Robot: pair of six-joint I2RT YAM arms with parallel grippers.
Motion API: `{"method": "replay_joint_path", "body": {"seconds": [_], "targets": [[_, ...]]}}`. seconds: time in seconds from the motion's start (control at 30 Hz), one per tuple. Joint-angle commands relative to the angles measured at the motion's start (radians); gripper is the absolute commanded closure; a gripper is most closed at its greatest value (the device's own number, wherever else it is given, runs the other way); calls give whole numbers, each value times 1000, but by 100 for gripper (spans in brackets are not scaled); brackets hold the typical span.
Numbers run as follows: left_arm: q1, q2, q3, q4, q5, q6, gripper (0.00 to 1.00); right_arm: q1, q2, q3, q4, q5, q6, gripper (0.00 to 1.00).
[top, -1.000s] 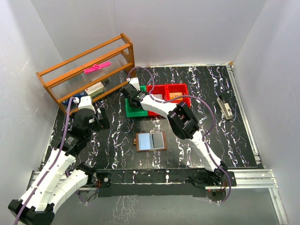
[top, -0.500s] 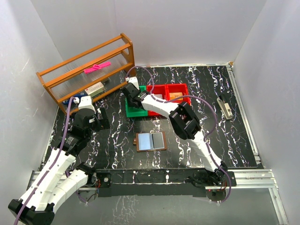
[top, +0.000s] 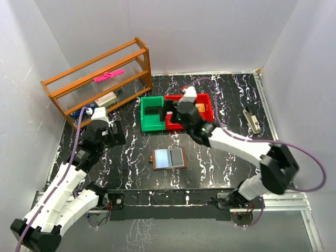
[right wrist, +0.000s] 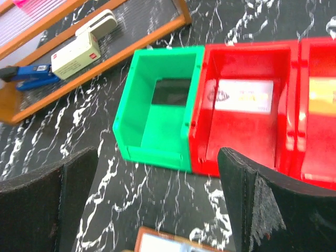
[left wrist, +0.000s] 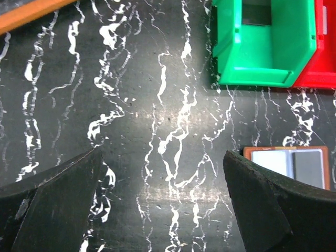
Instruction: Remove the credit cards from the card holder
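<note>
The card holder [top: 169, 158] lies open on the black marbled table, brown rim up. A light blue credit card [top: 162, 158] sits in its left half and a grey one [top: 178, 157] in its right. The left wrist view catches the holder's corner [left wrist: 286, 151]; the right wrist view shows its edge [right wrist: 149, 239]. Other cards lie in the bins: a dark one [right wrist: 170, 92] in the green bin [right wrist: 157, 121], a white one [right wrist: 244, 95] and an orange one [right wrist: 321, 97] in the red bins [right wrist: 239, 142]. My right gripper [top: 170, 116] hangs open above the bins' near edge, empty. My left gripper [top: 116, 134] is open and empty, left of the holder.
A wooden rack [top: 97, 81] at the back left holds a pink item, a white box [right wrist: 84, 47] and a blue tool. A stapler [top: 252, 121] lies at the right. White walls close in the table on three sides.
My right arm has swung back from over the green bin toward the right, and its gripper has opened. The green bin's inside now shows. The left arm has barely shifted.
</note>
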Motion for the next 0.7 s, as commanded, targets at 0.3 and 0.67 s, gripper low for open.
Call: {"method": "replay_joint_path", "body": {"seconds": [0.3, 0.67], "targets": [[2, 214, 18, 298, 660, -203, 5, -32, -437, -565, 105, -255, 294, 3], [-230, 413, -12, 389, 616, -276, 13, -32, -454, -738, 93, -426, 470, 30]]}}
